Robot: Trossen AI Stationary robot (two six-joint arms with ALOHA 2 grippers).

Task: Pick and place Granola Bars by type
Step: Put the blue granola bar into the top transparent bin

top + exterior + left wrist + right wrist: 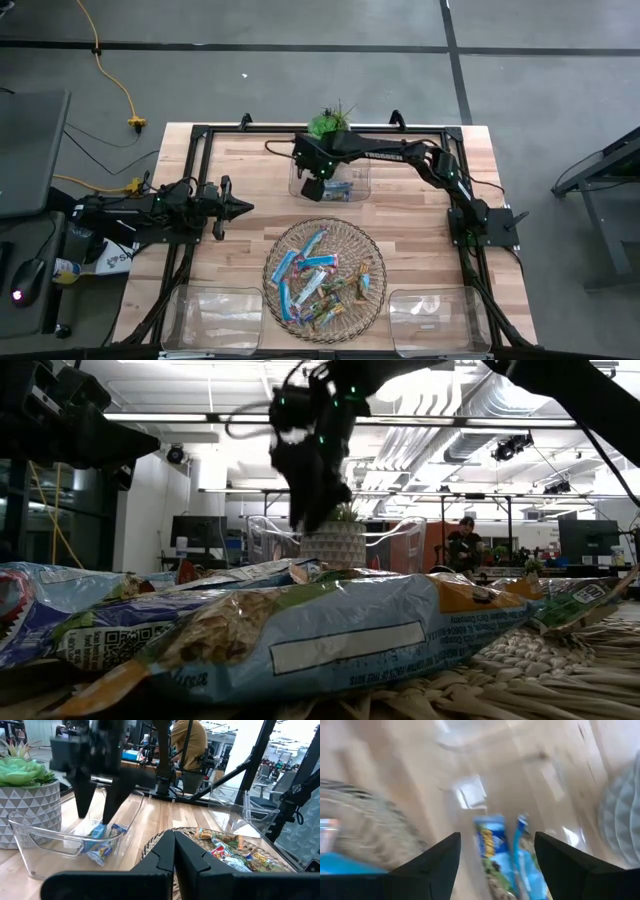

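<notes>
Several granola bars (322, 280) in blue, tan-green and silvery wrappers lie heaped in the round wicker tray (372, 248) at the near middle. Two blue bars (492, 851) lie flat on the floor of a clear bin (358, 172) at the far middle, also seen from the left wrist as blue bars (104, 844). My right gripper (318, 187) hangs open just above that bin, fingers pointing steeply down, with nothing between them (97, 795). My left gripper (245, 208) waits shut at the table's left, pointing level toward the right.
A potted green plant (330, 122) in a patterned white pot stands right behind the far bin. Two more clear bins sit at the near left (215, 318) and near right (438, 318) corners. Bare wood lies between the tray and the far bin.
</notes>
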